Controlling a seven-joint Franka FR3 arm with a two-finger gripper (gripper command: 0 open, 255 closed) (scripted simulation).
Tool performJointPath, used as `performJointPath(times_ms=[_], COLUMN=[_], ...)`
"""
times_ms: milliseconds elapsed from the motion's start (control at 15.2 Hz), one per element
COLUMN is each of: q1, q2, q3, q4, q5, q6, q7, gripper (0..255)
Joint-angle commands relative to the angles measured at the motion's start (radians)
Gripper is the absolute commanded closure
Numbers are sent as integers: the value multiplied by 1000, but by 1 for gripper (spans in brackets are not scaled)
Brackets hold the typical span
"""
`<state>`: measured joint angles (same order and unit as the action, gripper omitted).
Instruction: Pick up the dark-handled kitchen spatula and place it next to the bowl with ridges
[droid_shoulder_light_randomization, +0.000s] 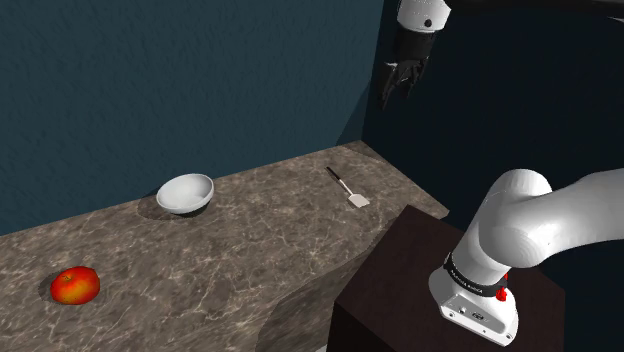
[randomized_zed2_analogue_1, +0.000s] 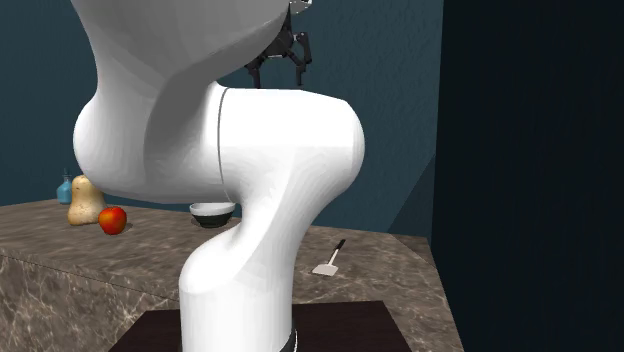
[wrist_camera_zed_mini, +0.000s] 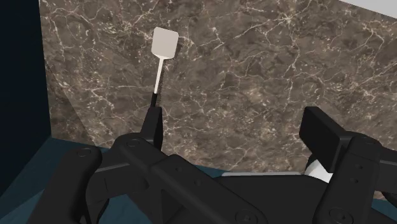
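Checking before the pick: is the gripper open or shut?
Open: in the wrist view the gripper has its fingers wide apart, clasping nothing.

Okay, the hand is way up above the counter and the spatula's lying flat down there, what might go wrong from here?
1. The spatula lies flat with a thin handle, so the open hand may scrape the marbled counter or close on nothing.
2. It sits toward the counter's edge by the stand; a nudge might slide it off.
3. Setting it down too close may knock the bowl.
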<state>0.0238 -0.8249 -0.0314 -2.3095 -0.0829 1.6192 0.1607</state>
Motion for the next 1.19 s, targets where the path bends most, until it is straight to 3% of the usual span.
performJointPath(times_ms=[0,528,1122], q1=[0,-32,-61], q2=[0,122,368], q3=[0,-61,-134], q4=[0,-152,-226], q5=[0,-26,-40], q6=[0,262,569], q7=[0,-1,-9], gripper=[0,0,0])
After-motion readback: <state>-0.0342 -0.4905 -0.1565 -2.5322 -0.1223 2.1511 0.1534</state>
